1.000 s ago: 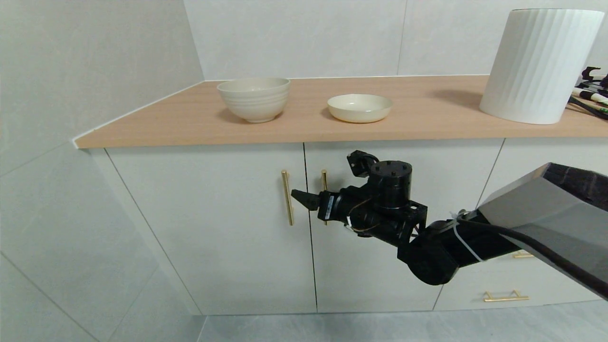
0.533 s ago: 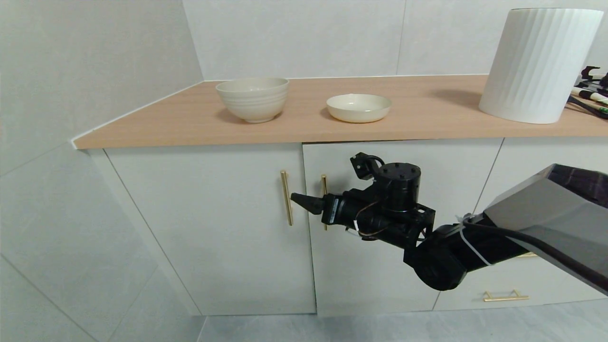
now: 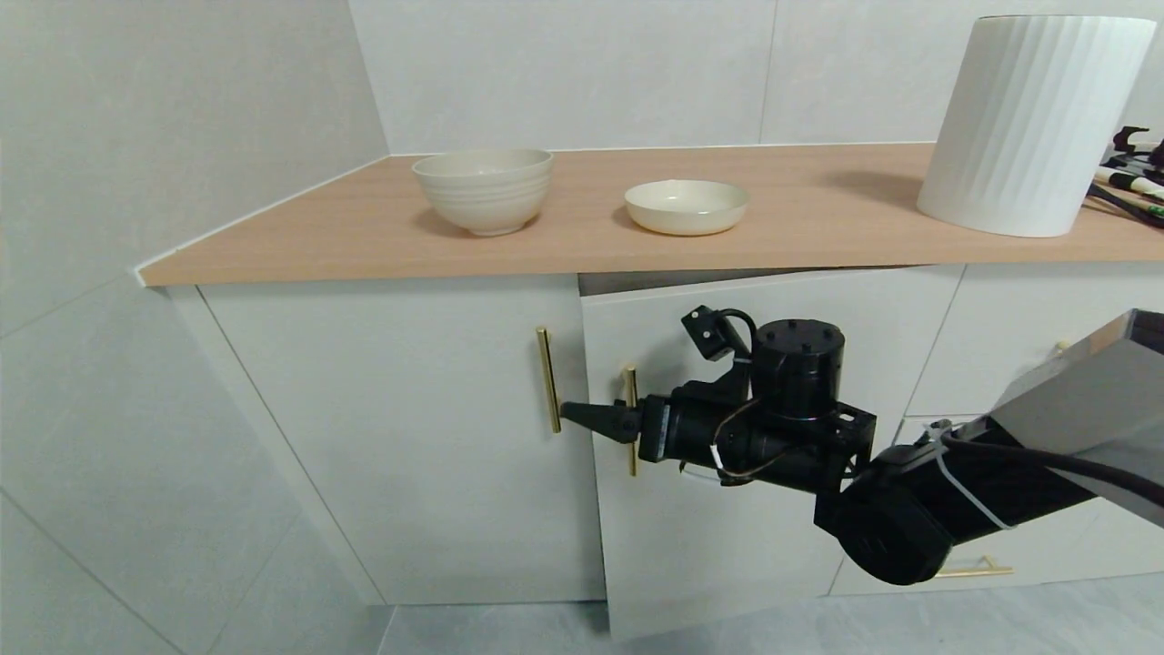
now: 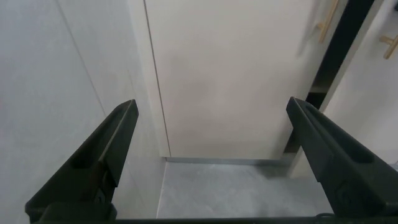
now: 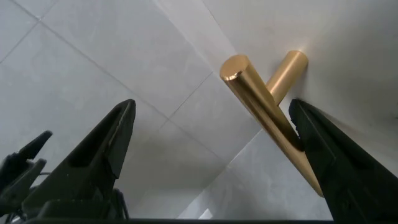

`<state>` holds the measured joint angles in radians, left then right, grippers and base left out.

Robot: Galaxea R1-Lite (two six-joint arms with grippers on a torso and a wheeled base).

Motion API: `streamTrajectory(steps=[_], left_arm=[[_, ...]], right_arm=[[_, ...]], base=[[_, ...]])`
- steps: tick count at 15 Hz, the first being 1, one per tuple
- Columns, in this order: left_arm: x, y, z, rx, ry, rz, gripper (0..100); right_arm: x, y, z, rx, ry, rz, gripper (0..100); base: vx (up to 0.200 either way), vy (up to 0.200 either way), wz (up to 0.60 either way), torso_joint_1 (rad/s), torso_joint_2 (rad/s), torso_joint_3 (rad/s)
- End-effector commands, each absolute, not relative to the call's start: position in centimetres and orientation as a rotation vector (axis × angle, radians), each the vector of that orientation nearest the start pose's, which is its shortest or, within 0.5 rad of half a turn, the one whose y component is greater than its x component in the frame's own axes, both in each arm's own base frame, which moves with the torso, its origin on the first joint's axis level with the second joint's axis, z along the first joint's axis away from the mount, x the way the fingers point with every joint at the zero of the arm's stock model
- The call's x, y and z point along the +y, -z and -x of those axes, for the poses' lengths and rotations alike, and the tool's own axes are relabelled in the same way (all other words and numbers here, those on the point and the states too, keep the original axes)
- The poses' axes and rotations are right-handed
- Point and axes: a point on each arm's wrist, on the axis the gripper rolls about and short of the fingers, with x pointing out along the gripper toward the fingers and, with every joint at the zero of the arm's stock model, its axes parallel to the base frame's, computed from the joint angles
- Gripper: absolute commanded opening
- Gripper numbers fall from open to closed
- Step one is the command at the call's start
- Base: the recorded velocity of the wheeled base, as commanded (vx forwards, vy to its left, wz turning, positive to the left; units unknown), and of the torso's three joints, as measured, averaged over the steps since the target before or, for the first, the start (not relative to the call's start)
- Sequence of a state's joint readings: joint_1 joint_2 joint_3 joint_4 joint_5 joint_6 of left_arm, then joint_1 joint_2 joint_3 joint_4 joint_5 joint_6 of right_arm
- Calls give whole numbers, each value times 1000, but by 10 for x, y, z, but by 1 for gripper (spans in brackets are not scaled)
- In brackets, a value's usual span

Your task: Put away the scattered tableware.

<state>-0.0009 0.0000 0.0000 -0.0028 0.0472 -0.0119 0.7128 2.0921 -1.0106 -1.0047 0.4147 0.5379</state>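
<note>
A deep ribbed cream bowl (image 3: pixel 484 189) and a shallow cream dish (image 3: pixel 687 206) stand on the wooden countertop (image 3: pixel 364 241). Below them, my right gripper (image 3: pixel 591 420) is at the gold handle (image 3: pixel 630 420) of the right cabinet door (image 3: pixel 727 546), which stands slightly ajar. In the right wrist view the gripper (image 5: pixel 211 106) is open, and the handle (image 5: pixel 261 102) lies between its fingers, against one of them. My left gripper (image 4: pixel 210 109) is open with nothing in it, low before a pale cabinet panel (image 4: pixel 230 74) and the floor (image 4: pixel 224 186).
The left cabinet door (image 3: pixel 391 437) is closed, its gold handle (image 3: pixel 547 380) close beside the gripper tip. A tall white ribbed cylinder (image 3: pixel 1032 123) and some utensils (image 3: pixel 1132 186) stand at the counter's right end. Drawers with a gold handle (image 3: pixel 978 571) lie lower right. A tiled wall closes the left side.
The right cabinet door has swung outward, opening a gap under the countertop. My right gripper has drawn back with the handle.
</note>
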Motion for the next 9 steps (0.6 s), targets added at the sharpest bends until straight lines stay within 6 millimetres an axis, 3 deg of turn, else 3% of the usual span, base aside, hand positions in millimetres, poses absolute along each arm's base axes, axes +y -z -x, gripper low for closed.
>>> streamTrajectory(steps=[1, 9], left_arm=[[1, -76, 23, -3, -46, 12, 100], [1, -82, 24, -32, -55, 10, 100]], right_arm=[[260, -139, -287, 365, -1084, -468, 100], [230, -141, -248, 440, -1217, -449, 100]], base=[[0, 0, 0, 0, 0, 0], [0, 0, 0, 0, 0, 0]])
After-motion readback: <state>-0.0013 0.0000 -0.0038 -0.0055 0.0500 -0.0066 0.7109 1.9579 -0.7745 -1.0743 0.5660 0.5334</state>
